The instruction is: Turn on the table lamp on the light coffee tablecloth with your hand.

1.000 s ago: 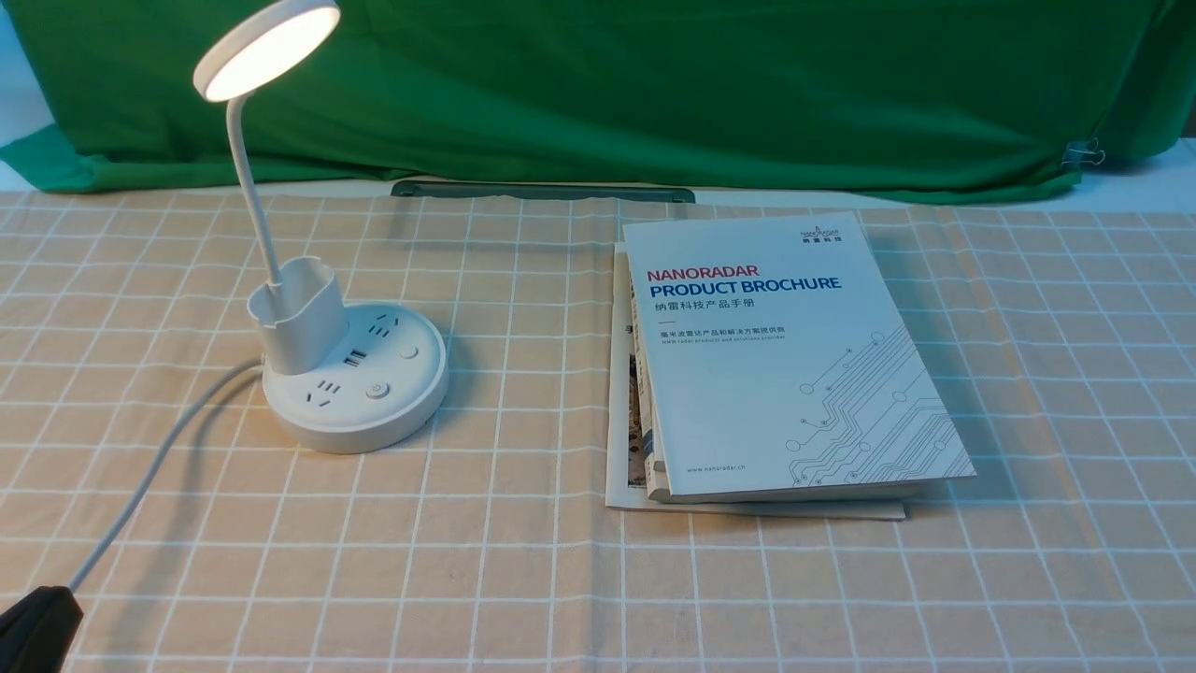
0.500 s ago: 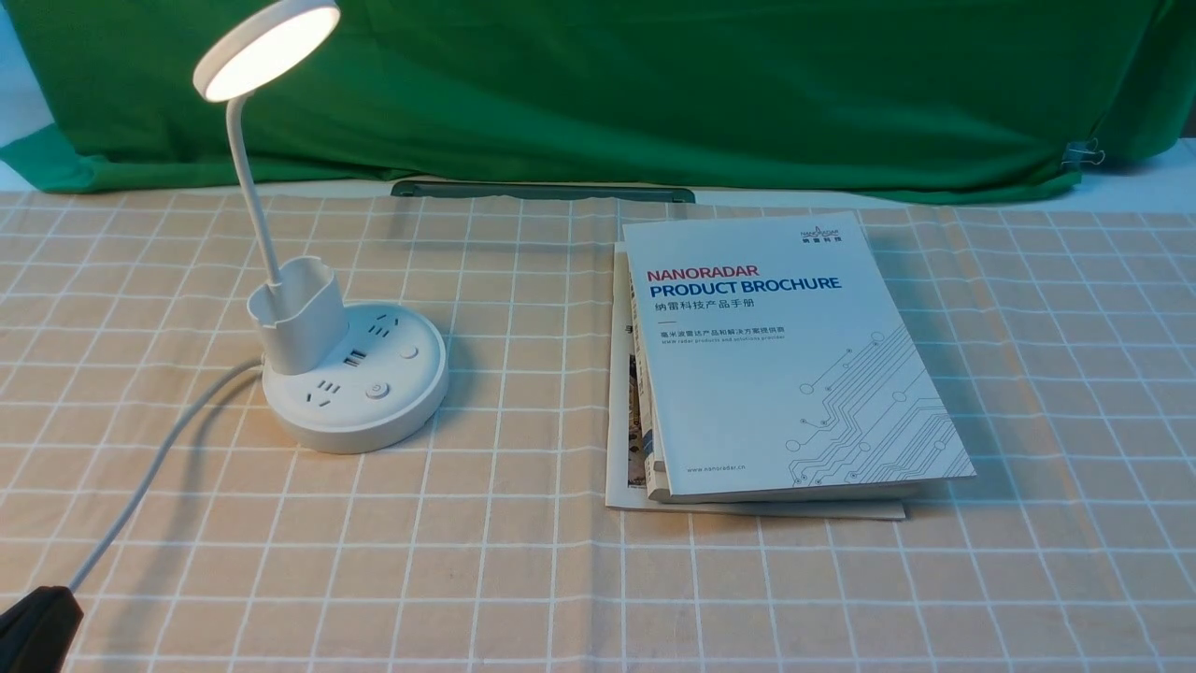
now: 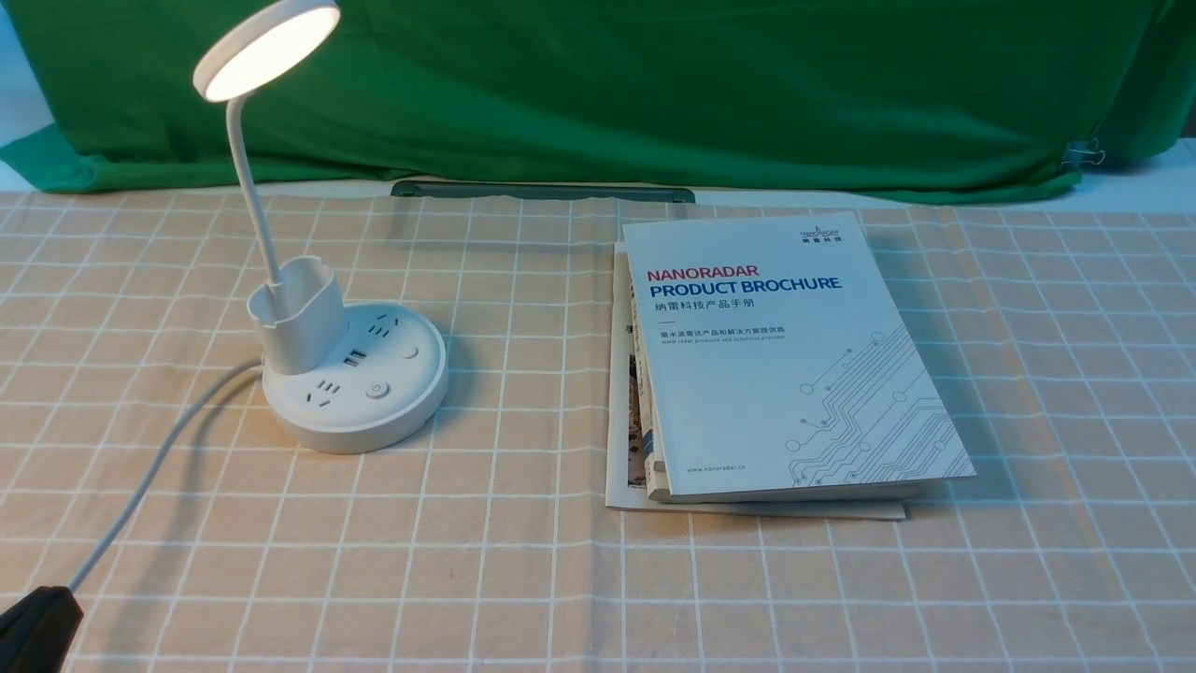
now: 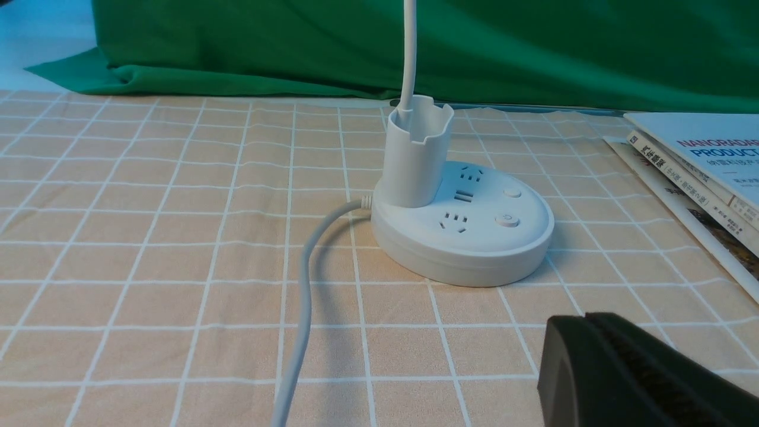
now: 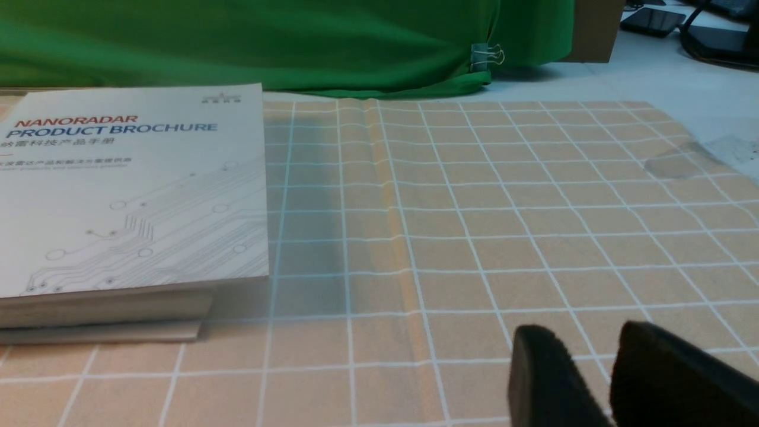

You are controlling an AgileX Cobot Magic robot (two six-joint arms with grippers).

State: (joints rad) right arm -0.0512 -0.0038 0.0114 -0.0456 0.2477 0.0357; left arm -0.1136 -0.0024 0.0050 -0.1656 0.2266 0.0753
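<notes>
The white table lamp (image 3: 350,374) stands on the light coffee tablecloth (image 3: 523,561) at the left. Its disc head (image 3: 268,49) glows. The round base carries sockets and two buttons (image 3: 377,391); its white cord (image 3: 140,495) runs toward the near left corner. My left gripper (image 3: 37,608) sits at that corner, shut and empty, apart from the lamp. In the left wrist view the gripper (image 4: 584,317) is in front of the base (image 4: 468,237), off to one side. My right gripper (image 5: 584,332) shows only in its wrist view, jaws apart and empty, low over bare cloth.
A stack of brochures (image 3: 780,360) lies right of the centre; it also shows in the right wrist view (image 5: 130,190). A green cloth backdrop (image 3: 654,84) hangs along the far edge, with a dark strip (image 3: 542,191) at its foot.
</notes>
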